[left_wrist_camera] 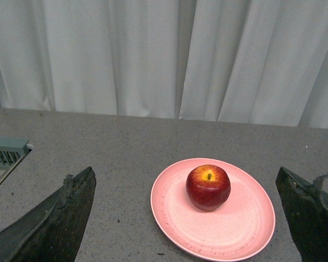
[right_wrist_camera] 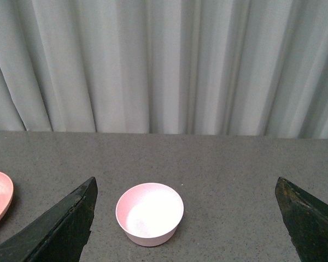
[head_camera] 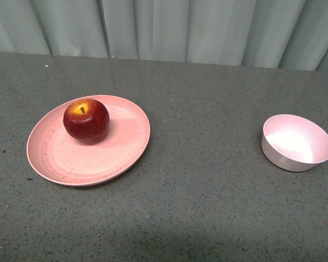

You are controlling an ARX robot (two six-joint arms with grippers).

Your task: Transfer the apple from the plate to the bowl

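Stem up, a dark red apple (head_camera: 86, 120) sits toward the 11 o'clock side of a pink plate (head_camera: 65, 164). The empty bowl (head_camera: 279, 157) stands well apart at 3 o'clock. The left gripper (left_wrist_camera: 186, 172) hangs spread wide and empty, facing the fruit. The right gripper (right_wrist_camera: 186, 180), likewise spread, faces the bowl. The pickup likely calls for a level descent and jaws closing across the glossy apple's widest part, though its height above the table is hard to judge.

I have the apple (head_camera: 86, 120) sitting on the plate (head_camera: 101, 159), toward its far edge, on the left of the table (head_camera: 208, 207). The bowl (head_camera: 280, 155) stands well apart to the right.
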